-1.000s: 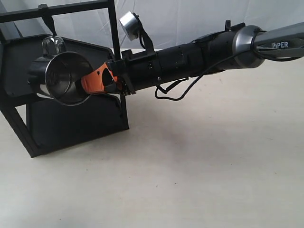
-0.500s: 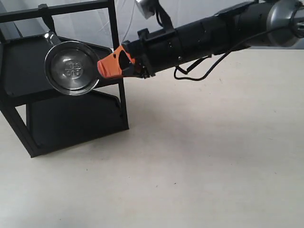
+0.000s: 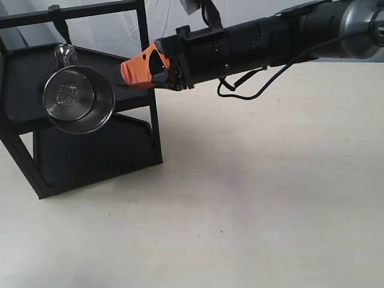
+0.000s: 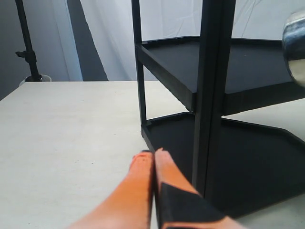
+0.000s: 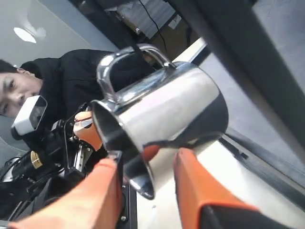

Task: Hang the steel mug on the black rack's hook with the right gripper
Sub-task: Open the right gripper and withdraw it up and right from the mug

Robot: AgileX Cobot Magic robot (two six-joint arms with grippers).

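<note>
The steel mug [image 3: 78, 101] hangs by its looped handle [image 3: 65, 55] from the hook [image 3: 60, 29] under the black rack's [image 3: 90, 150] top crossbar, its mouth tilted towards the camera. My right gripper [image 3: 125, 73] hovers just right of the mug, apart from it, open and empty. In the right wrist view the mug [image 5: 167, 105] hangs beyond the spread orange fingers [image 5: 190, 176] of that gripper [image 5: 145, 160], handle over the hook [image 5: 137, 47]. My left gripper [image 4: 153, 153] is shut and empty beside the rack's post [image 4: 214, 71]; the mug's edge [image 4: 296, 47] shows there.
The rack's two black shelves [image 4: 248, 62] lie behind and below the mug. A person in black [image 5: 19, 86] and the other arm [image 5: 52, 157] show behind the mug in the right wrist view. A black tripod stand [image 4: 26, 43] is at the table's far side.
One second ago my right gripper was at the mug's rim. It has drawn back up and to the right, and the mug now swings free on the hook.
</note>
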